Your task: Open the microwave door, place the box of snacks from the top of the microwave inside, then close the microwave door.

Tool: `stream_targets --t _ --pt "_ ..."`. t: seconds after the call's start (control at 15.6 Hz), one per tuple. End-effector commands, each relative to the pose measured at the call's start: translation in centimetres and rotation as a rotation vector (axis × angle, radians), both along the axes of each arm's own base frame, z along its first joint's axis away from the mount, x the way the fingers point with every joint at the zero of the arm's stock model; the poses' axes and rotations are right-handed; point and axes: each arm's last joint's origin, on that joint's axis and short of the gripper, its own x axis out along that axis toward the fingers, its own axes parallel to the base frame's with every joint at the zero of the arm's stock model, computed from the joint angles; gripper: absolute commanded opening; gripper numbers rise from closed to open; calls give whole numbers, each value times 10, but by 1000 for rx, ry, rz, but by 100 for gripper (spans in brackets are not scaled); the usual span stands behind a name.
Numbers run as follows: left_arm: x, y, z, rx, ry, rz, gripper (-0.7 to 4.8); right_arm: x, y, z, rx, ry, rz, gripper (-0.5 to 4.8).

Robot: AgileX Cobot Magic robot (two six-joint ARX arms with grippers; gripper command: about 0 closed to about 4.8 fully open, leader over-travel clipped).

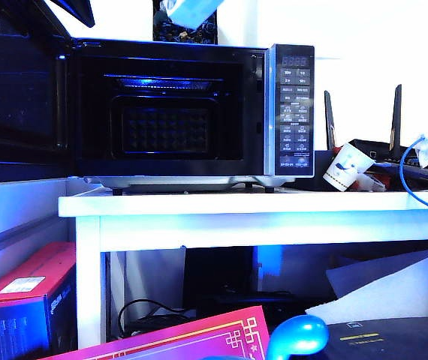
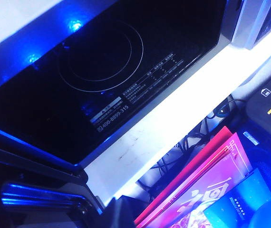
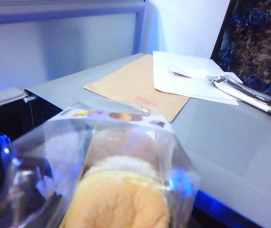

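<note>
In the right wrist view the box of snacks (image 3: 111, 185) filled the near foreground, a clear plastic tub with pale yellow-cream rounds inside, sitting right at the right gripper. The fingers themselves were hidden behind the plastic, so the tub appeared held between jaws set moderately apart on it, above the grey top of the microwave (image 3: 240, 152). In the exterior view a pale blue-white shape at the upper edge, above the oven, was probably the same tub (image 1: 191, 11), though too cropped to be sure.

The left gripper's fingers did not show clearly in the left wrist view; a dark, shiny metal part (image 2: 40, 199) sat in the near corner, and whether the jaws stood apart or together could not be told.

The microwave door (image 1: 19, 97) was swung open to the left in the exterior view, the dark cavity (image 1: 169, 112) bare with its rack lit blue. The left wrist view showed the floor of the cavity (image 2: 102, 71) with a ring pattern and a label reading "400-8899-315".

On the oven's top lay a brown envelope (image 3: 135, 85) and white papers (image 3: 188, 78). The oven stood on a white table (image 1: 259, 206), a white paper cup (image 1: 347, 166) beside it. Below were a red box (image 1: 26, 292) and pink printed card (image 1: 191, 341).
</note>
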Motion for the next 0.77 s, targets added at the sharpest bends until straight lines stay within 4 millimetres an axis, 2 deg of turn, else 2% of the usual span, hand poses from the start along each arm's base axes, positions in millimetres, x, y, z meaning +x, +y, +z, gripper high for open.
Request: stream_targets --t 0.06,0.26,0.51,0.77 --pt "-2 1 4 -7 -17 -3 -6 -4 -1 -14 54 -87 10 274" --pt "-2 1 4 -6 -18 -2 -6 1 3 -56 72 -59 52 274" --pt "-2 1 4 -5 -18 -1 -6 4 4 -101 77 -70 47 274" --pt "-2 1 4 -5 -18 -1 -6 24 14 -147 52 -18 43 274"
